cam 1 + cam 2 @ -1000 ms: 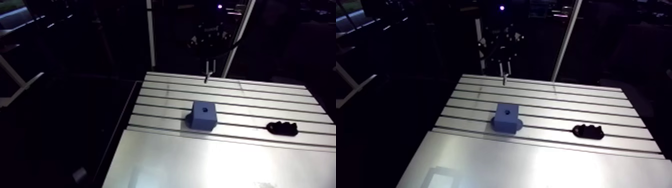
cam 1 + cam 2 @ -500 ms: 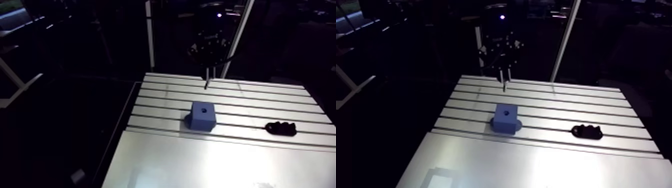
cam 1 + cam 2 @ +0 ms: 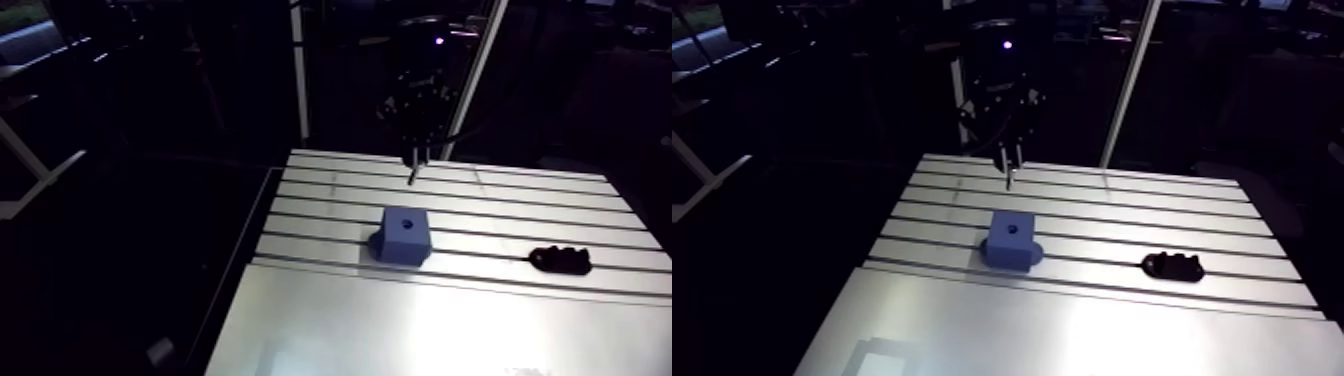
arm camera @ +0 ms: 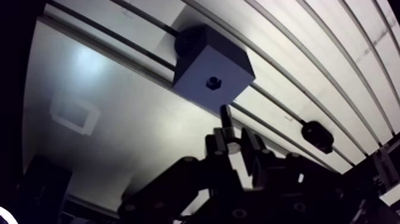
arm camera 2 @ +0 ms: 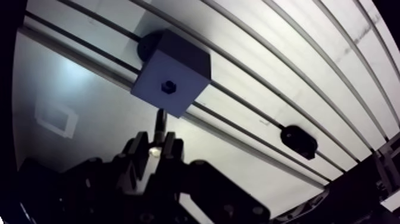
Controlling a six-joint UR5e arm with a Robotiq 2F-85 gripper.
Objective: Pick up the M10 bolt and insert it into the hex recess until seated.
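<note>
A blue block (image 3: 404, 233) stands on the slotted aluminium table (image 3: 560, 210), with a small dark hex recess (image 4: 213, 82) in its top face. My gripper (image 4: 234, 143) is shut on the M10 bolt (image 4: 227, 117), whose shank points out ahead of the fingertips. In the arm view the gripper (image 3: 1009, 160) hangs above the table's far part, behind the block, and the bolt's tip (image 3: 411, 178) is off the surface. The wrist view shows the bolt a short way from the block, not over the recess.
A black lumpy holder (image 3: 561, 260) lies on the table to the right of the block. A smooth plate (image 3: 420, 330) covers the table's near part. A slanted pole (image 3: 1124, 90) rises behind the far edge.
The gripper with the bolt has come nearer the block from the far edge and sits a little lower over the table. The block and the black holder have stayed put.
</note>
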